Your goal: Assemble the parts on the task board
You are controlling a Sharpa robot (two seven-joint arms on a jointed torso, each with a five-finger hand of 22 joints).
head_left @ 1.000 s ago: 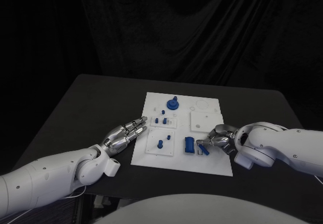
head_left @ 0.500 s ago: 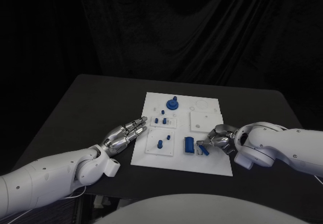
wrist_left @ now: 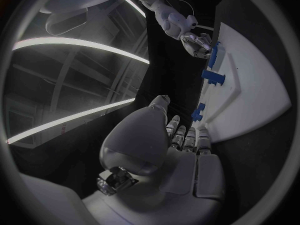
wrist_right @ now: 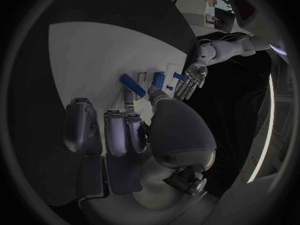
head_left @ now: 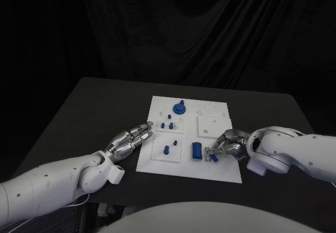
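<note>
1. The task board (head_left: 210, 167) lies flat in the middle of the black surface (head_left: 98, 107), between the two arms.
2. The left hand (head_left: 128, 140) rests just off the board's left edge, fingers (head_left: 143, 130) stretched out straight and slightly apart — nothing is in them. The left wrist view shows the same: fingers extended toward the board's edge, palm empty.
3. The right hand (head_left: 227, 144) sits over the board's near right part, its fingers (head_left: 218, 151) curled down around a slim blue bar (head_left: 212, 156) that lies tilted on the board. Whether the bar is truly pinched or only touched I cannot tell; in the right wrist view the blue bar (wrist_right: 132, 85) lies on the white plate just beyond the fingertips.
4. Just left of that bar stands a larger blue block (head_left: 197, 151) in the board's near middle.
5. Further left, a small blue peg (head_left: 166, 150) stands in a square raised tile.
6. Behind it, two short blue pegs (head_left: 166, 125) stand side by side in another tile.
7. At the far side of the board sits a round blue knob (head_left: 180, 108) — well apart from both hands.
</note>
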